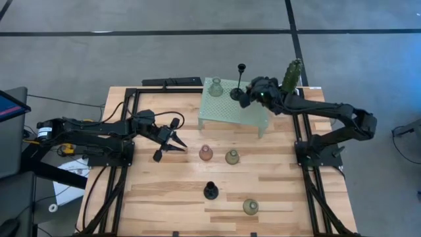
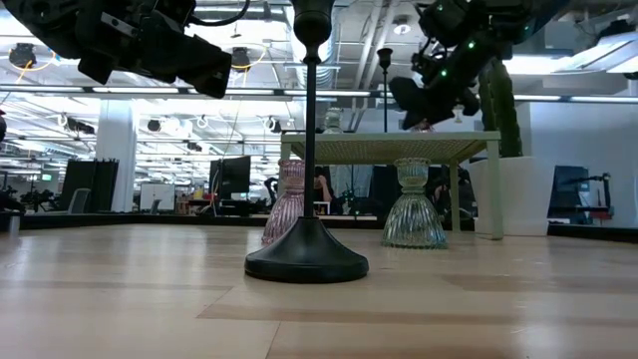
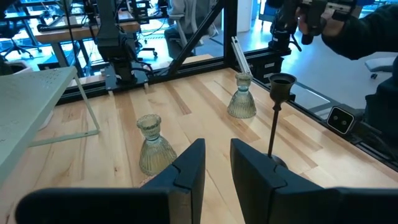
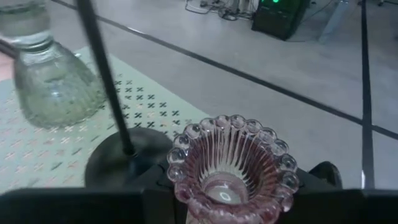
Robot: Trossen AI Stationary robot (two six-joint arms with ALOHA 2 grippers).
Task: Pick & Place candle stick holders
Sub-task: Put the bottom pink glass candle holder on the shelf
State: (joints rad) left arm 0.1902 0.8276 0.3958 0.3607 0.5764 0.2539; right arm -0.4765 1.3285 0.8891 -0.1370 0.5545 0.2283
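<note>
My right gripper (image 1: 252, 94) is over the mint-green mesh stand (image 1: 227, 113), shut on a pink glass holder (image 4: 230, 163). A clear green holder (image 1: 215, 87) and a tall black stem holder (image 1: 238, 84) stand on the mesh top beside it. A pink holder (image 1: 206, 153), two green ones (image 1: 231, 157) (image 1: 250, 207) and a second black stem holder (image 1: 210, 191) stand on their bases on the table. My left gripper (image 1: 170, 143) hangs open and empty above the table, left of the pink holder. My right gripper has the pink holder between its two fingers (image 4: 318, 177). The holder's scalloped round end (image 4: 186, 138) faces the wrist camera. The holder itself hides the place of contact. It is close above the mesh top, next to the black stem's round base (image 4: 115, 163).
A cactus in a white pot (image 1: 293, 74) stands right behind my right gripper at the stand's far right corner. A long black bar (image 1: 172, 81) lies at the table's far edge. A person's hand (image 3: 323, 18) shows beyond the table. Bare wood lies at the near left.
</note>
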